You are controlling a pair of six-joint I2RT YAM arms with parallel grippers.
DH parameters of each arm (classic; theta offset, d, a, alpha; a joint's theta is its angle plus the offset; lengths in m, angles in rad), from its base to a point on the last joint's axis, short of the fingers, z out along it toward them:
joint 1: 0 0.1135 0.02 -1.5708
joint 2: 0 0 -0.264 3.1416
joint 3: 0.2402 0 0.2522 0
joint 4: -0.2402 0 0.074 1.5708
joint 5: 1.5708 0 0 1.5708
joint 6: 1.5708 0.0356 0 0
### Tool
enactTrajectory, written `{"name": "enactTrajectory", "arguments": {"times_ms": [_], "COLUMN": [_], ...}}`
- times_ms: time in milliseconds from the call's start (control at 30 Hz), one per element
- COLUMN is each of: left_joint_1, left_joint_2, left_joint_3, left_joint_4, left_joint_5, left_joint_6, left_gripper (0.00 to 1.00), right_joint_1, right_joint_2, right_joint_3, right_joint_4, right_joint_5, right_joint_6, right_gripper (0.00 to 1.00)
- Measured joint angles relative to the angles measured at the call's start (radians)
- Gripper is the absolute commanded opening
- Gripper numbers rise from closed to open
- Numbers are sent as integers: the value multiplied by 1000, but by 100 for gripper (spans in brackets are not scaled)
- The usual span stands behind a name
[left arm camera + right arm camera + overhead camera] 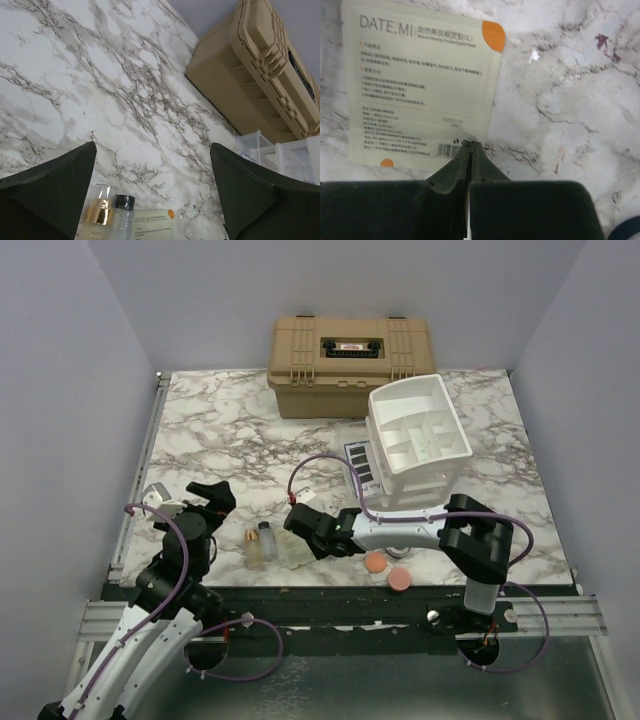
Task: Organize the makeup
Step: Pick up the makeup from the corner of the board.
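The only bit that actually reads is DATE.MI, printed big across the top of the pale sachet (pixel 420 85). Below it there are rows of tiny print, a barcode (pixel 449 150) and a date-looking line, all too small to read. The tan case (pixel 350 345) lid label is just a blur.

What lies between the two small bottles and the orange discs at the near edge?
Top view: a pale sachet, then the right gripper, jaws shut on the sachet's edge.

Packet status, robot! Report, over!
Left tool open, empty. Right tool shut at packet edge. Bottles beside it, nothing blocking.
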State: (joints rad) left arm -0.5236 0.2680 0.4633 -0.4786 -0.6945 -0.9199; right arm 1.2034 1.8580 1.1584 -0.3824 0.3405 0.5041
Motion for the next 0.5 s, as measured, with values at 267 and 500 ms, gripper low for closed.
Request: {"name": "enactTrajectory", "arguments": {"times_ms": [267,500], "left_joint_1": [0,0], "left_joint_2": [39,37], "left_joint_3": [0,0], "left_joint_4": [11,18], "left_joint_5": [14,14], "left_joint_6": [7,23], "left_gripper": [98,97], "right_joint_1": [12,69], "right_joint_2": [-130,-155], "right_joint_3": [-66,-66], "right_joint_4": [2,139], "right_joint_5": [-39,-116], "right_joint_6": [-114,-226], "right_gripper": [43,62]}}
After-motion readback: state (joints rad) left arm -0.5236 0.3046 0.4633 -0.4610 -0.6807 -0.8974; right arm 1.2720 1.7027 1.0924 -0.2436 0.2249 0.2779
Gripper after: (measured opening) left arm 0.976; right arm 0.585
